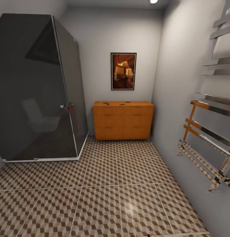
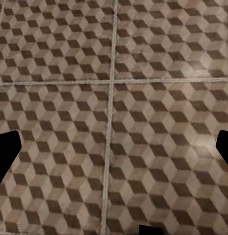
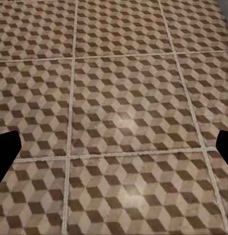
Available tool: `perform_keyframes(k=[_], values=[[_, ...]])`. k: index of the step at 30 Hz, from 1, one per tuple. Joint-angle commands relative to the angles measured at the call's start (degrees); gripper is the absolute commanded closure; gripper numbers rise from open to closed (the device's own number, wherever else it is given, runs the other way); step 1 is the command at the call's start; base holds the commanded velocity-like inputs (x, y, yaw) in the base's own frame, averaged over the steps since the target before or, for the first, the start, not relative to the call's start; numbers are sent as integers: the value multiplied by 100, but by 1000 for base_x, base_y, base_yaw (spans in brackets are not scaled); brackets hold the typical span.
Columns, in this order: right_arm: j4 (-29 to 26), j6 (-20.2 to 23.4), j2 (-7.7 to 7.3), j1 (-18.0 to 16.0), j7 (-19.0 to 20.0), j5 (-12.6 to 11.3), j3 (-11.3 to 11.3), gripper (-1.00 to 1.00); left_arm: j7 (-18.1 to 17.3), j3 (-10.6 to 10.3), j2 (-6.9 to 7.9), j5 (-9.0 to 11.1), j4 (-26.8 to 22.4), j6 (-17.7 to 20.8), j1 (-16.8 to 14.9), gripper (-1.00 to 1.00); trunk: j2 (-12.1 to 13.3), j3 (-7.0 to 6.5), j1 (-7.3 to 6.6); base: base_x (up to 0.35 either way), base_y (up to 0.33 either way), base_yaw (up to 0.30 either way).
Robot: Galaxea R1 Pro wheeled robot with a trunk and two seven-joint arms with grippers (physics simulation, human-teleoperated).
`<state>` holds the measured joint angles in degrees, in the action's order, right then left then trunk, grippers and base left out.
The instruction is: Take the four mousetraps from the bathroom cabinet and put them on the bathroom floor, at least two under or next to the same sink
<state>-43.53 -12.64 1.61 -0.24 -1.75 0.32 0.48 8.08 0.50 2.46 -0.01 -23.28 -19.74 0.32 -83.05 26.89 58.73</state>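
From the head camera I see the bathroom floor [image 1: 121, 184], cube-patterned tiles running to the far wall, and a dark glass shower enclosure [image 1: 36, 89] on the left. The cabinet [image 1: 123, 120] stands against the back wall under a framed picture [image 1: 123, 71]; small dark shapes on its top [image 1: 106, 104] may be the mousetraps, too small to tell. Both wrist cameras look down on tile: the left gripper [image 2: 114, 147] and right gripper [image 3: 114, 149] have fingers spread wide, holding nothing.
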Motion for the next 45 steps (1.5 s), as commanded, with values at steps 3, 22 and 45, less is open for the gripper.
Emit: perform_keyframes(k=[3, 22, 45], values=[[2, -14, 0, -2, -18, 3, 5, -100, 10, 3, 0, -4, -10, -9, 3, -100, -3, 4, 0, 0, 0, -258], [45, -17, 15, -2, -22, 3, 5, -100, 9, 3, 0, -3, -10, -4, 3, -100, -3, 4, 0, 16, 0, -129], [48, -17, 19, -2, -34, 3, 5, -100, 17, 3, 0, -7, -10, -3, 3, -100, -3, 4, 0, 261, 0, 12]])
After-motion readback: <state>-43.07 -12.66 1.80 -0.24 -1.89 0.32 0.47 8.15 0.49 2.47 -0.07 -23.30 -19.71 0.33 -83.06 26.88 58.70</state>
